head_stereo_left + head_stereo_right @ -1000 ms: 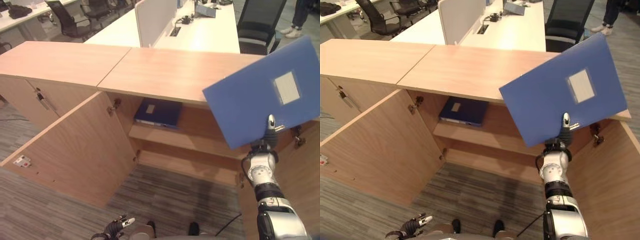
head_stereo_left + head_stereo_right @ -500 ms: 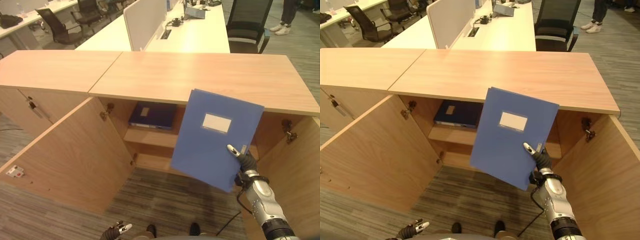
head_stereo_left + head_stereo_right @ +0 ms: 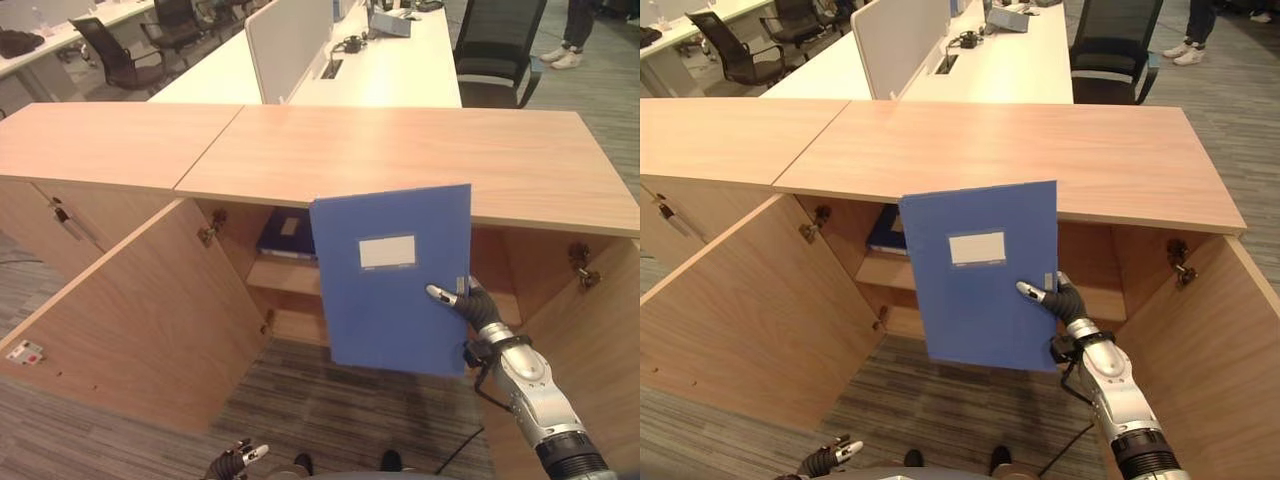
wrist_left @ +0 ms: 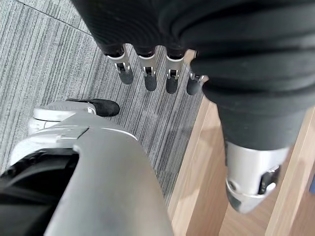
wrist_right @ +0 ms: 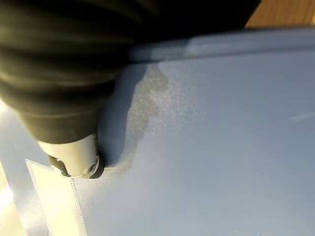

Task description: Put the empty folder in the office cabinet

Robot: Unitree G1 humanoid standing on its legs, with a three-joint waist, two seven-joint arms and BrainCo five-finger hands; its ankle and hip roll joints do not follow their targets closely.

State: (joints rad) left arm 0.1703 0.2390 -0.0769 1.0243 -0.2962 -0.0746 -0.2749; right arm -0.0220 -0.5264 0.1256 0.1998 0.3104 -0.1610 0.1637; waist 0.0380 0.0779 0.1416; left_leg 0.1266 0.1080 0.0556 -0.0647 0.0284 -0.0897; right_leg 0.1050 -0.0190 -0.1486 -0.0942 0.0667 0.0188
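A low light-wood office cabinet (image 3: 400,150) stands with both doors swung wide, the left door (image 3: 150,310) angled out over grey striped carpet (image 3: 340,400) and the right door (image 3: 600,340) open at the far side. On the upper inner shelf (image 3: 285,275) lies a dark blue binder (image 3: 285,232), partly hidden behind the folder held before it. Beyond the cabinet runs a long white tabletop (image 3: 400,70) with a pale divider screen (image 3: 285,40) and black office chairs (image 3: 495,50); a person's shoes (image 3: 565,58) show at the far right.

The right hand (image 3: 470,305) holds a flat mid-blue folder (image 3: 395,280) nearly upright in front of the open cabinet, its thumb pressed on the front cover near the right edge and its fingers behind it. The cover bears a pale rectangular label (image 3: 387,251). The folder's lower edge hangs clear of the carpet, level with the lower compartment's opening.

The left hand (image 4: 157,73) hangs low over the carpet, fingers loosely extended, holding nothing.
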